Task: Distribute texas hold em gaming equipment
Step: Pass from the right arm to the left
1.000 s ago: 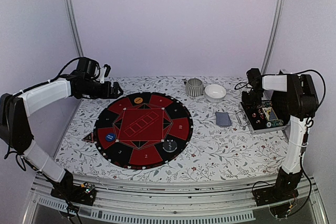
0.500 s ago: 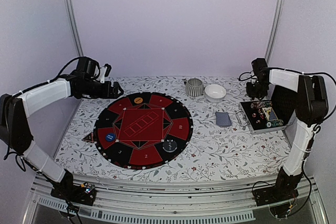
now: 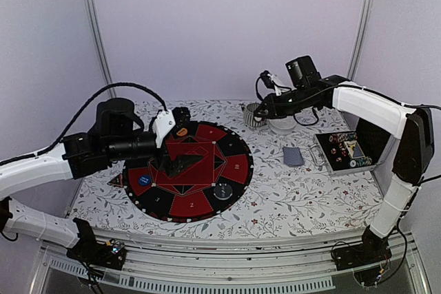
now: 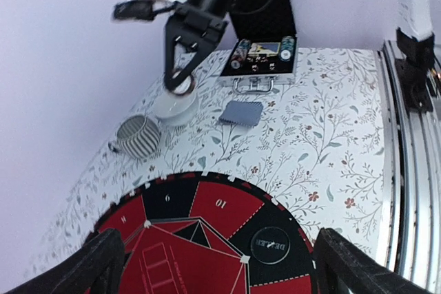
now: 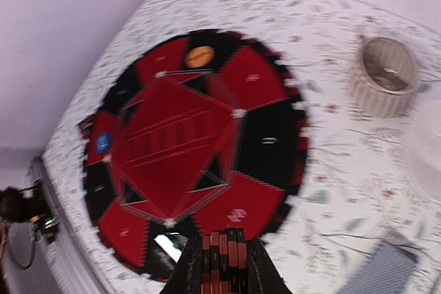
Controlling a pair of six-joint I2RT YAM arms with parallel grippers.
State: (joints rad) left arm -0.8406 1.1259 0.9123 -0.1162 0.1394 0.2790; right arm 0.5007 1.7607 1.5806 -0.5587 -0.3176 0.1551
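My right gripper (image 3: 262, 111) hovers over the table's back by the ribbed cup. In the right wrist view it (image 5: 224, 266) is shut on a small stack of red-and-black poker chips (image 5: 224, 256). My left gripper (image 3: 180, 162) hangs above the middle of the round mat (image 3: 234, 144), open and empty; its fingers (image 4: 103, 259) stand wide apart. On the mat lie an orange chip (image 3: 181, 131), a blue chip (image 3: 144, 180) and a black dealer button (image 3: 222, 191). A grey-blue card deck (image 3: 293, 155) lies right of the mat.
An open chip case (image 3: 344, 151) stands at the right edge, lid up. A ribbed grey cup (image 3: 254, 114) and a white bowl (image 3: 282, 122) sit at the back, just under my right gripper. The left arm spans the mat's left half.
My right gripper left the case and swung left to above the cup and bowl with chips in it. My left gripper moved from the back-left corner to above the mat.
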